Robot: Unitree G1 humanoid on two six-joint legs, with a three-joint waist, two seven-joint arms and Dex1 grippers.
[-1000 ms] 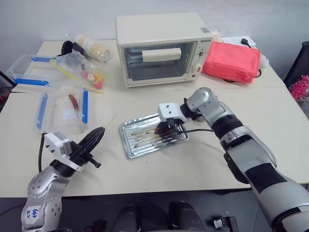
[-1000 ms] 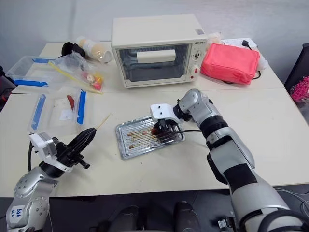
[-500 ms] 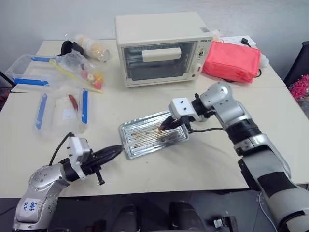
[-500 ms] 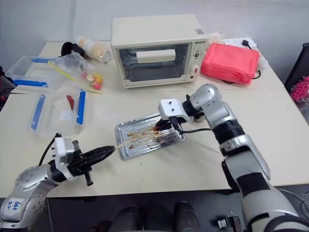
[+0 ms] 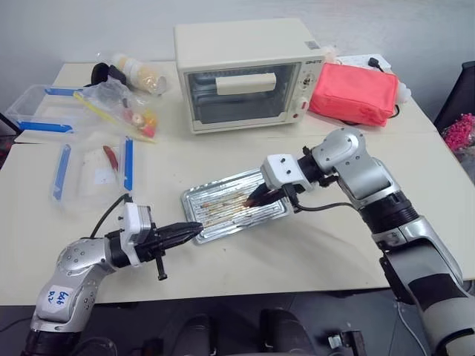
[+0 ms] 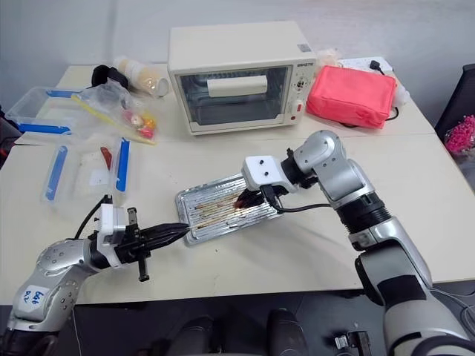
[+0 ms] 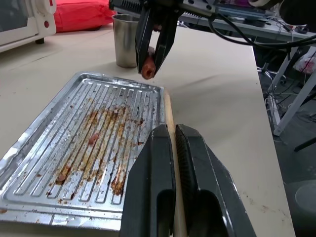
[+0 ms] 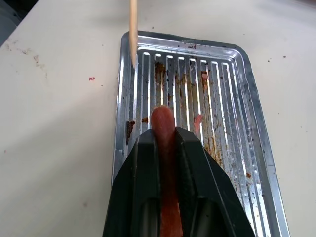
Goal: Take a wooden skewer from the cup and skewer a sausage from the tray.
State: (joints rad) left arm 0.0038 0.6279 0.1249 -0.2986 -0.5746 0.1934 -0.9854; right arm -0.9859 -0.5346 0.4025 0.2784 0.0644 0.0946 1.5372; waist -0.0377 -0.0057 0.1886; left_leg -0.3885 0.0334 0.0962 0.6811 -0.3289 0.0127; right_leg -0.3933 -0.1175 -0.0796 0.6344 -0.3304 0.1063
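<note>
Skewer (image 7: 169, 129) pinched in the left gripper (image 5: 194, 228), sausage (image 8: 165, 148) clamped in the right gripper (image 5: 256, 200).

Stick pokes out level over the near edge of the greasy tray (image 5: 204, 202), center of frame; sausage hangs above the tray's right part, tip down. Steel cup (image 7: 125, 39) sits behind it.

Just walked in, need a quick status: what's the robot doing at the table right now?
It is lining up to skewer. The left gripper is shut on a thin pale wooden skewer, held level with its tip at the near edge of the ribbed silver metal tray. The right gripper is shut on a short dark-red sausage and holds it above the tray, its free end pointing towards the skewer. The skewer has not yet touched the sausage. The dull grey steel cup stands on the table beyond the tray.
</note>
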